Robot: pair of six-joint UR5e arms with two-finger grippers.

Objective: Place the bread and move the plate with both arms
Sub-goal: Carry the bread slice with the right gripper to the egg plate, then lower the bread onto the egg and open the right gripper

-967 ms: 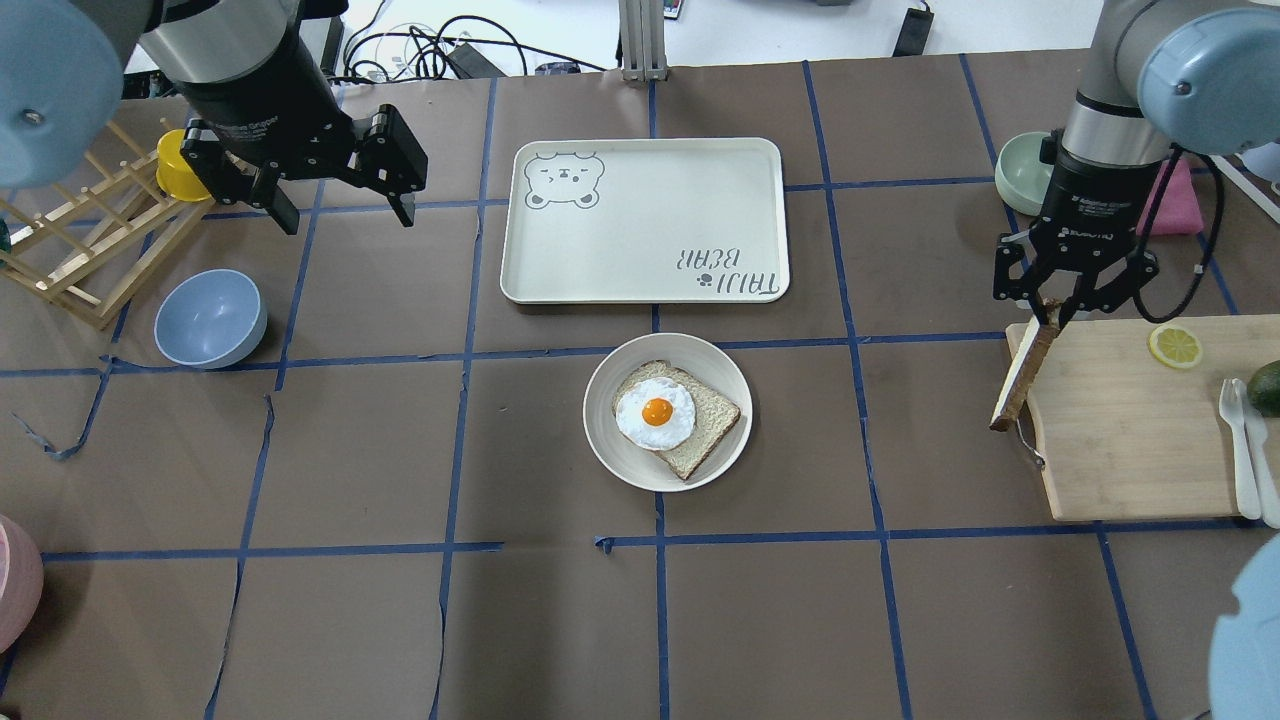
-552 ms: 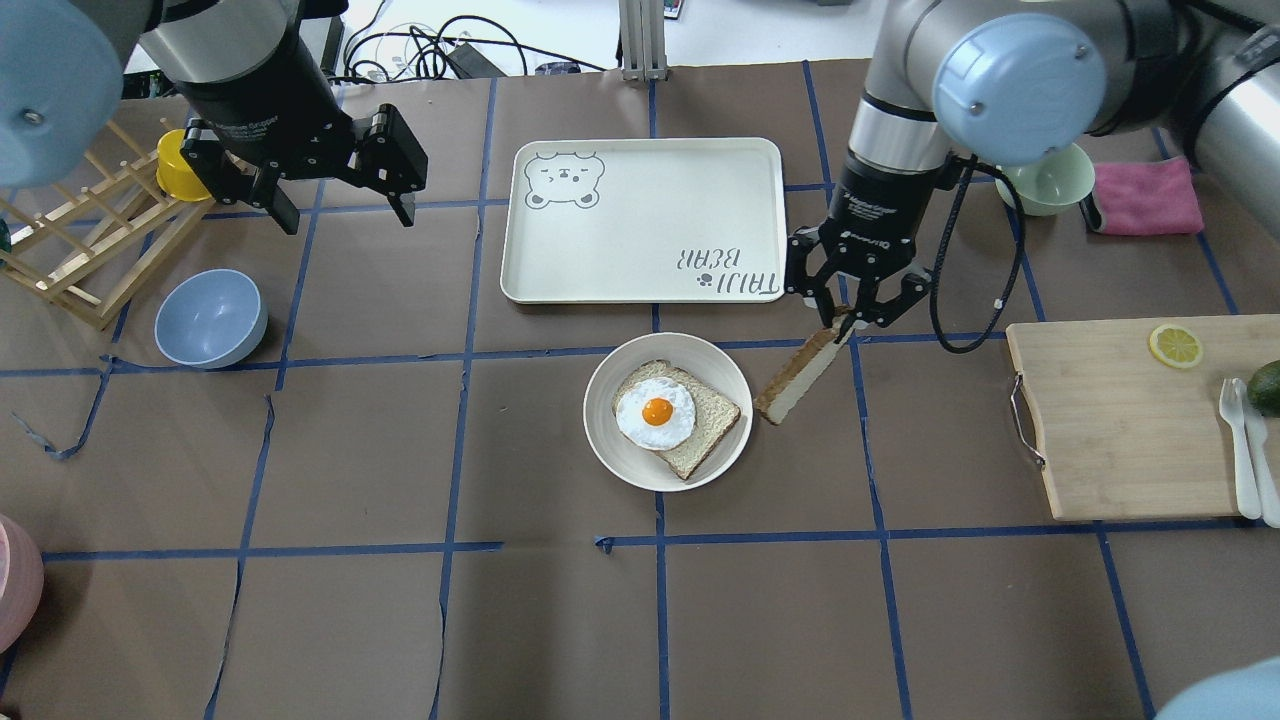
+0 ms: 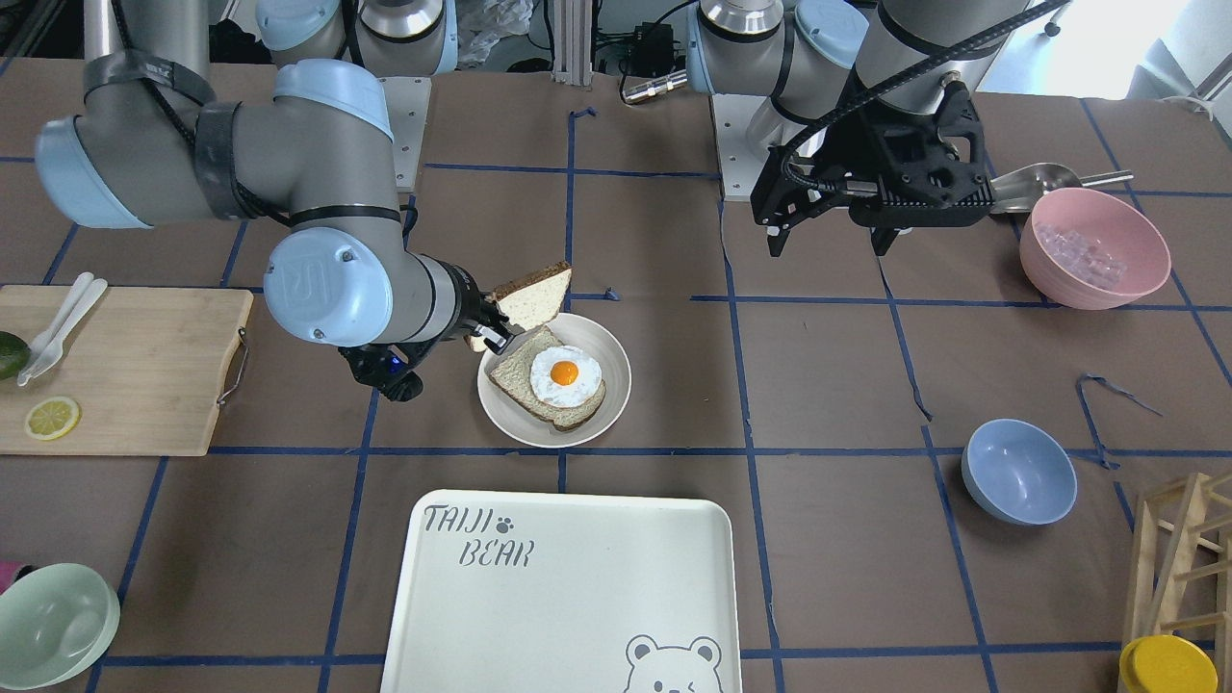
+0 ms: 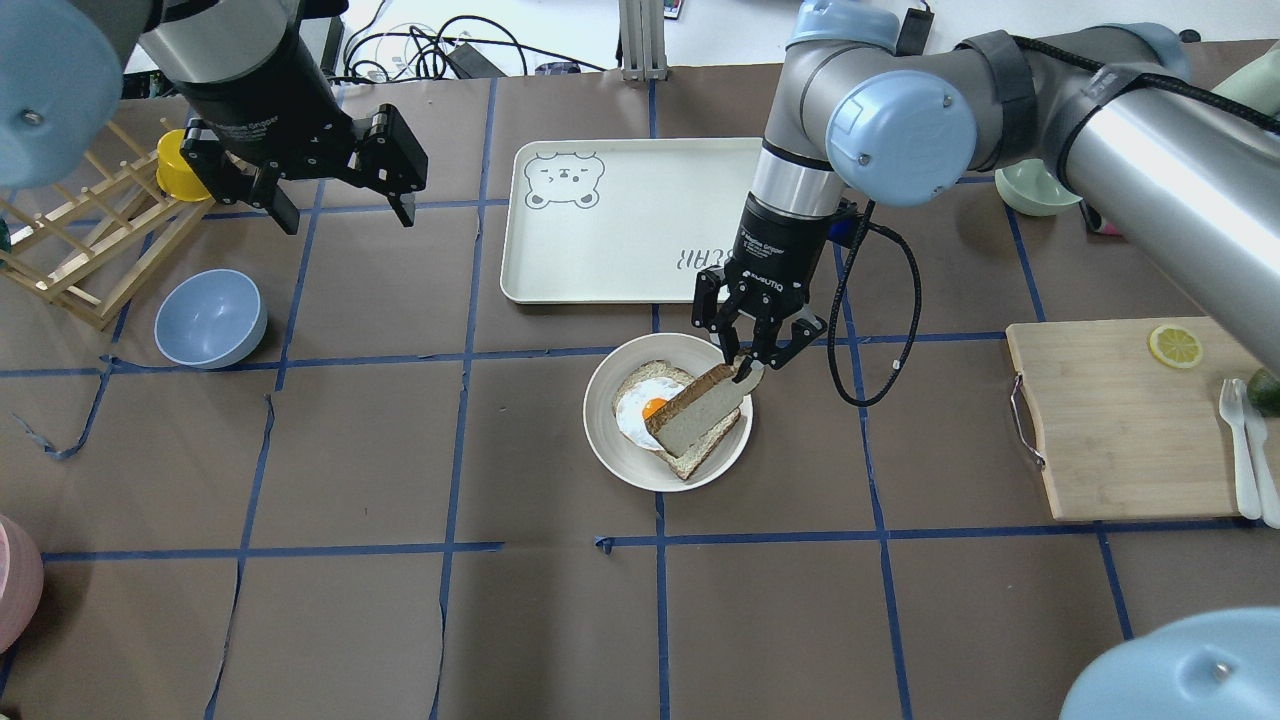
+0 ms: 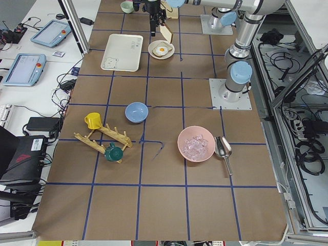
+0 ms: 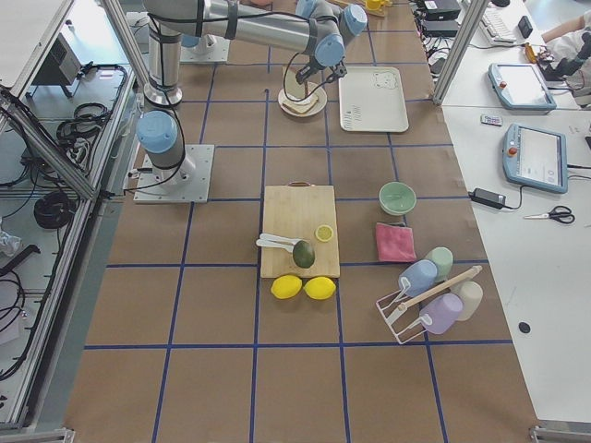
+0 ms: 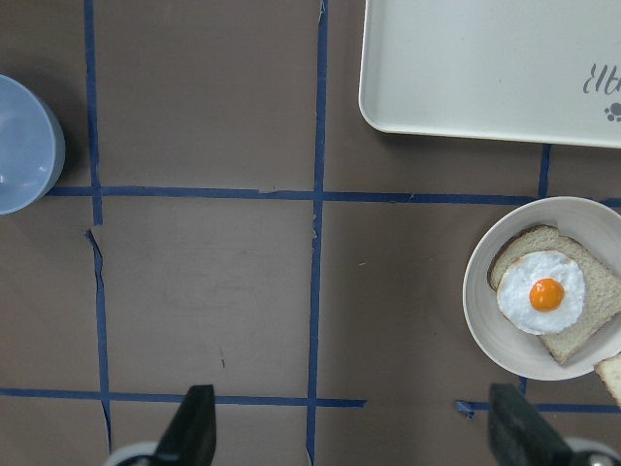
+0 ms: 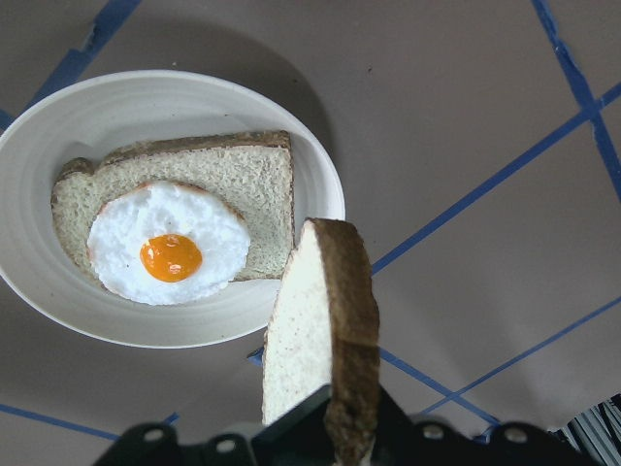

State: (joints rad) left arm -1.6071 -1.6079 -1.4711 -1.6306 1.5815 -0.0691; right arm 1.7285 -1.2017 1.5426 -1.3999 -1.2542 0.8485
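**Right gripper** (image 4: 745,365): fingers pinched on one crust edge of the bread (image 4: 697,412). In the right wrist view the fingertips are cut off by the bottom edge.

**Bread:** held tilted over the 3 o'clock half of the plate (image 4: 603,440). In the overhead view it hides part of the fried egg (image 4: 638,412) and of the bread slice (image 4: 692,457) beneath. Contact with either cannot be judged. 0.6 s ago it hung outside the rim at 3 o'clock, and a second ago it was at the edge of the cutting board (image 4: 1120,430).

**Tray** (image 4: 600,230): at 12 o'clock of the plate, its lettering partly covered by the right arm.

**Left gripper** (image 4: 347,218): at 10 o'clock of the plate, well apart from it, fingers spread wide and holding nothing. Its place is unchanged. Its wrist view catches most of the plate and a corner of the held bread at the right edge.
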